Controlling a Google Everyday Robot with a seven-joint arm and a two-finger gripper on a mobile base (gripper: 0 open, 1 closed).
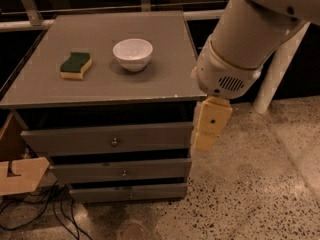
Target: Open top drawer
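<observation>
The grey cabinet point(100, 89) has three drawer fronts. The top drawer point(150, 136) has the tallest, widest front and a small round metal knob point(114, 142) at its centre. A dark gap shows between it and the cabinet top. My gripper point(205, 140) is a cream-coloured piece hanging down from the big white arm point(245, 44). It is beside the cabinet's right front corner, level with the top drawer's right end and well to the right of the knob.
A white bowl point(132, 53) and a green-and-yellow sponge point(75, 65) sit on the cabinet top. Two slimmer drawers point(150, 168) lie below the top one. A cardboard piece point(20, 175) and black cables point(45, 209) lie at lower left. Speckled floor point(250, 194) spreads to the right.
</observation>
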